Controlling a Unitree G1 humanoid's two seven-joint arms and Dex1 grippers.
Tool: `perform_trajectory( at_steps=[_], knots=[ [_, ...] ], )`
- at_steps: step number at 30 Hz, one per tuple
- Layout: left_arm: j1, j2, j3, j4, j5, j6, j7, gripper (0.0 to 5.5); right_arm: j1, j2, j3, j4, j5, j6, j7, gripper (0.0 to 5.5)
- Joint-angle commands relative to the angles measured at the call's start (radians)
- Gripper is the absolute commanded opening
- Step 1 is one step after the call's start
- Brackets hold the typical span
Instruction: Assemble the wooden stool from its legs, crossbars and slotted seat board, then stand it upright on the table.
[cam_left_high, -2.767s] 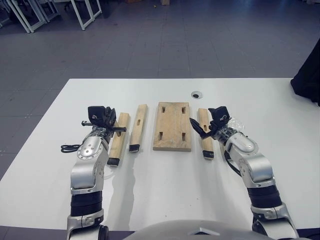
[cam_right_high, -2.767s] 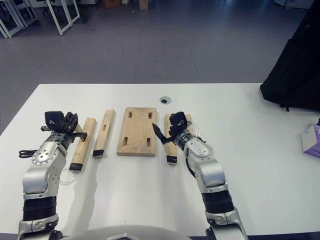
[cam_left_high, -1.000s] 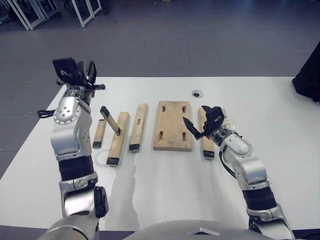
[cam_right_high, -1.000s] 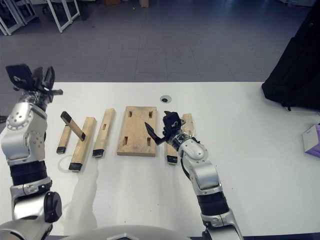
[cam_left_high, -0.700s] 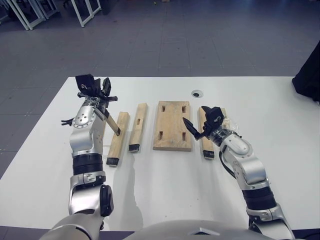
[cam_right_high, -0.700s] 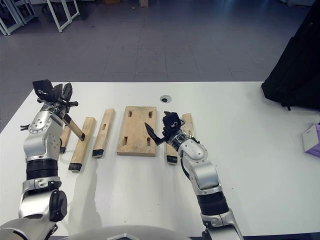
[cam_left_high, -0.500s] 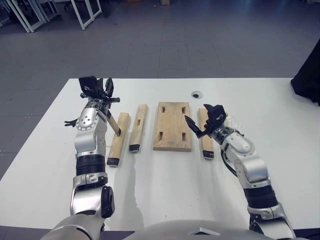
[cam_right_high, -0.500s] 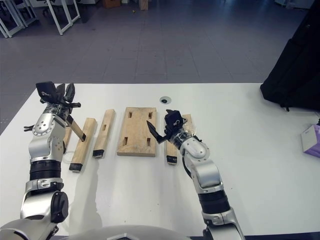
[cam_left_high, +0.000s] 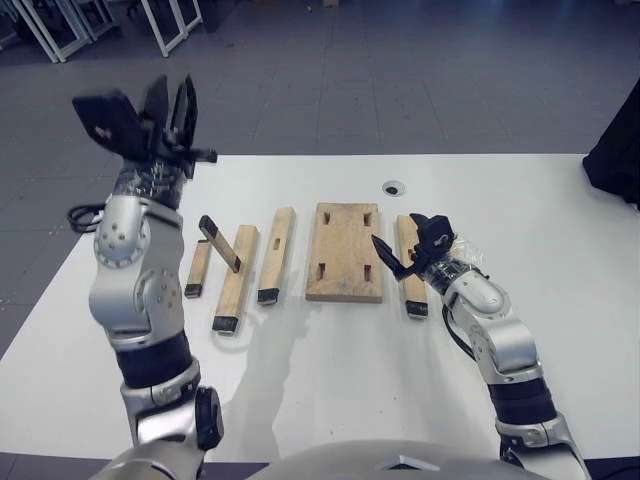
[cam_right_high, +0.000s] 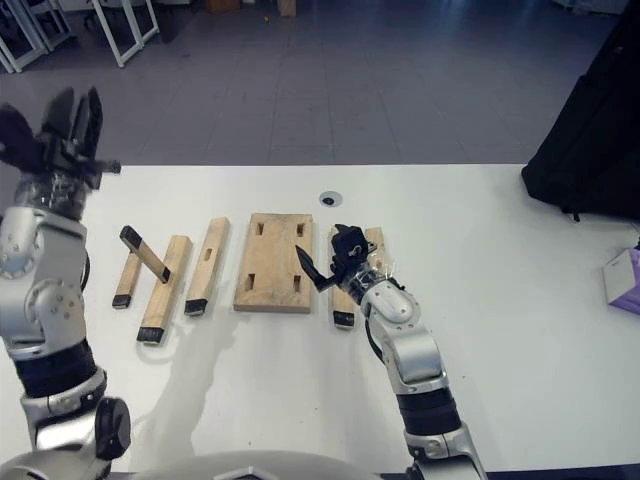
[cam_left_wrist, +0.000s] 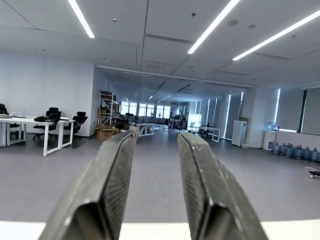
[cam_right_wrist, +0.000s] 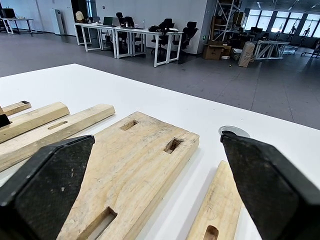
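Observation:
The slotted seat board (cam_left_high: 345, 250) lies flat mid-table. Left of it lie two long legs (cam_left_high: 235, 275) (cam_left_high: 277, 255), with a dark-tipped crossbar (cam_left_high: 220, 243) standing in the outer leg's slot and a short crossbar (cam_left_high: 198, 268) flat beside it. A third leg (cam_left_high: 410, 265) lies right of the board. My left gripper (cam_left_high: 172, 88) is raised high above the table's left side, open and empty, pointing into the room (cam_left_wrist: 156, 135). My right gripper (cam_left_high: 400, 250) hovers low over the board's right edge and the third leg, open wide with nothing between its fingers (cam_right_wrist: 45, 190).
A round cable hole (cam_left_high: 393, 187) sits in the white table (cam_left_high: 330, 350) behind the board. A black bag (cam_right_high: 590, 130) stands off the table's right edge and a purple box (cam_right_high: 625, 275) lies at far right. Bare tabletop spreads in front of the parts.
My left arm has swung up and away from the standing crossbar, now high above the table's left side. The crossbar stays standing in the leg's slot. The right gripper has barely moved.

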Motion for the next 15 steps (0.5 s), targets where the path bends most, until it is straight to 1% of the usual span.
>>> perform_trajectory(
  at_steps=[1,2,4,6,9,15],
  knots=[
    [0.327,-0.042,-0.134,-0.144,0.059,-0.037,-0.045,2.05,0.031,-0.01,-0.017,-0.039,0.0,0.023,-0.013,4.65],
    [0.399,-0.051,-0.153,-0.139,0.084,-0.056,-0.048,2.32,0.035,-0.012,-0.018,-0.046,0.001,0.027,-0.014,4.65],
    [0.493,-0.063,-0.178,-0.115,0.114,-0.086,-0.058,2.67,0.041,-0.016,-0.019,-0.056,0.001,0.033,-0.011,4.65],
    [0.54,-0.062,-0.194,-0.06,0.123,-0.093,-0.078,2.97,0.046,-0.014,-0.014,-0.064,0.001,0.041,-0.01,4.65],
    [0.574,-0.034,-0.191,-0.012,0.128,-0.042,-0.09,3.52,0.06,-0.01,-0.005,-0.079,0.0,0.051,-0.011,4.65],
    [0.521,-0.001,-0.142,-0.029,0.116,0.161,-0.038,3.52,0.097,-0.008,0.008,-0.113,0.0,0.072,-0.017,4.65]
  ],
)
